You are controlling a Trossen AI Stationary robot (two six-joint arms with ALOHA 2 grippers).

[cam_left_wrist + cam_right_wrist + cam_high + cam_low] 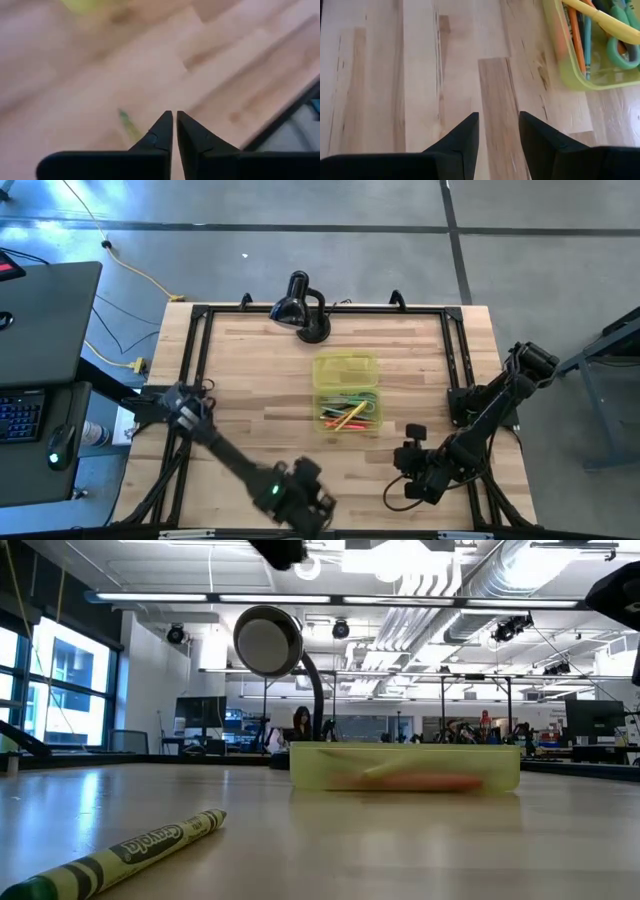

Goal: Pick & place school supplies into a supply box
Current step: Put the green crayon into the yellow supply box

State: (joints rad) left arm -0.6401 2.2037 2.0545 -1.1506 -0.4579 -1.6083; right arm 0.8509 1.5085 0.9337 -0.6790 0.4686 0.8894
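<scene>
Nearest in the low view, we note a green crayon (120,855) lying flat on the table (400,850), long axis running obliquely toward the supply box (405,768), well apart from it. The left gripper (174,120) sits at the table's near edge in the high view; its jaws stand almost together, a thin slit between the tips, nothing visibly held. In the left wrist view a blurred green streak, likely that crayon, lies just beside the tips, off to one side, not between them. We judge the left arm nearer, and the jaws misaligned with the crayon. The right gripper (498,125) waits with jaws apart, empty, the box near. Farther off, the box holds pencils, pens and scissors (620,47); beyond it stands a desk lamp (300,308).
</scene>
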